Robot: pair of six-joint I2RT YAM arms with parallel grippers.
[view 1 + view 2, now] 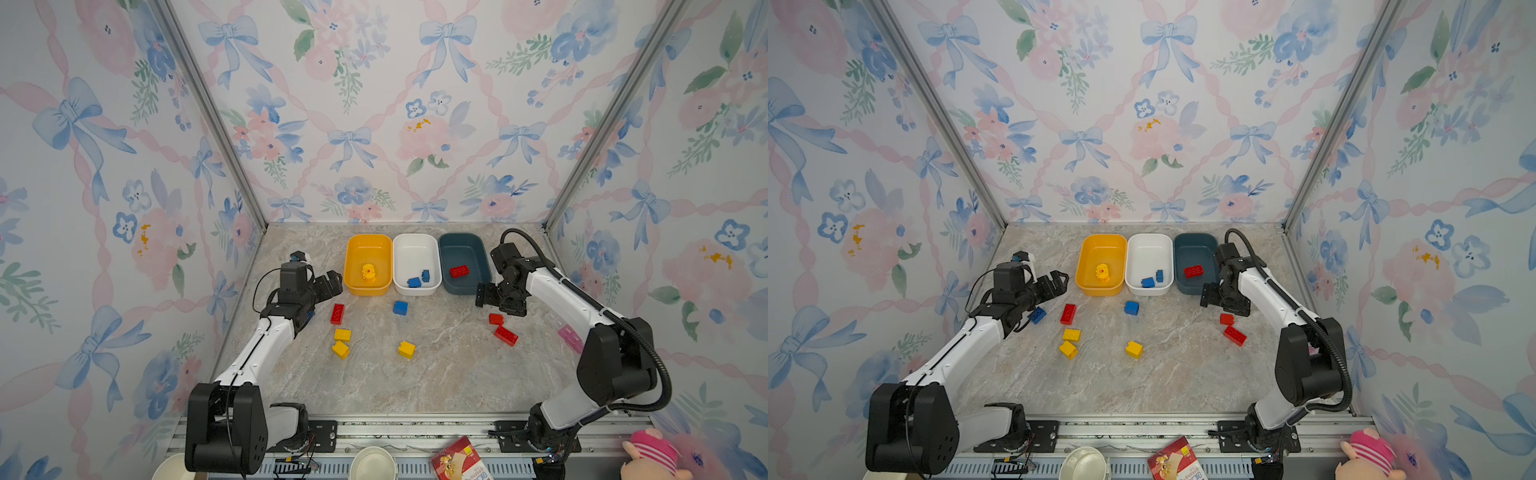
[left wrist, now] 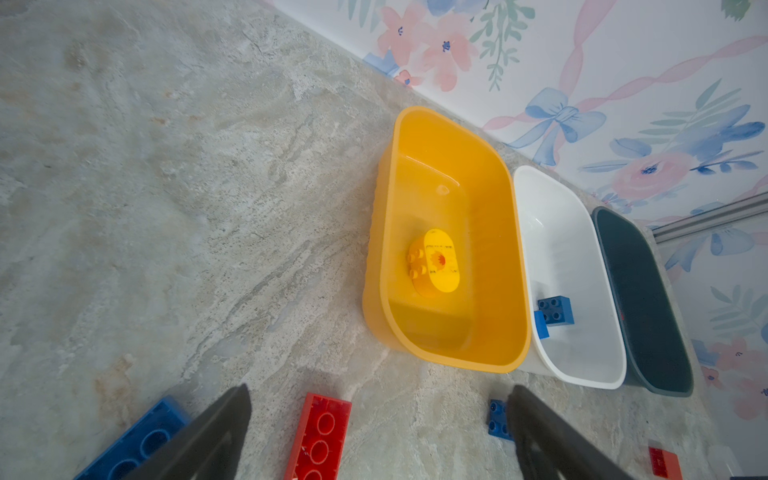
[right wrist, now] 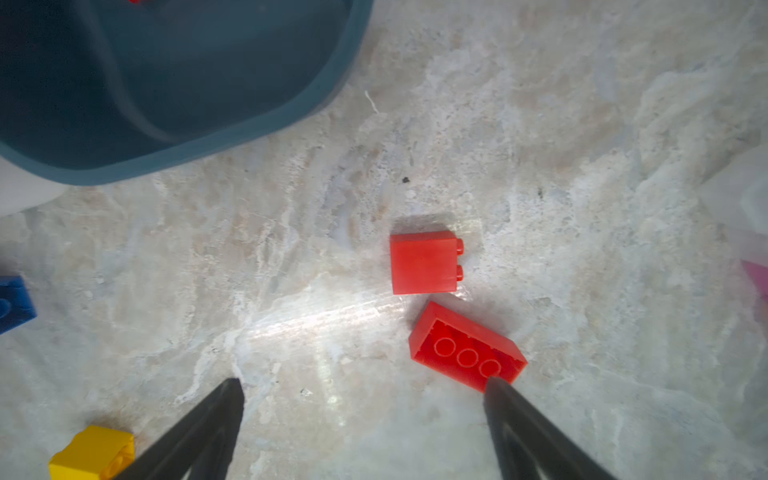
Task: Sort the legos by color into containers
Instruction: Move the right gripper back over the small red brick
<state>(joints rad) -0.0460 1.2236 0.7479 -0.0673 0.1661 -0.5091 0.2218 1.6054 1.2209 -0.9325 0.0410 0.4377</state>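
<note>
Three containers stand in a row at the back: a yellow tub holding a yellow lego, a white tub with two blue legos, and a teal tub with a red lego. Loose on the table lie a red oblong lego, a blue one, three yellow ones and two red ones. My left gripper hovers open by the yellow tub, above the red oblong lego. My right gripper is open and empty beside the two red legos.
Another blue lego lies under my left wrist. A pink object sits at the right edge behind my right arm. Paper cups, a red packet and a pink plush lie beyond the front rail. Walls enclose three sides.
</note>
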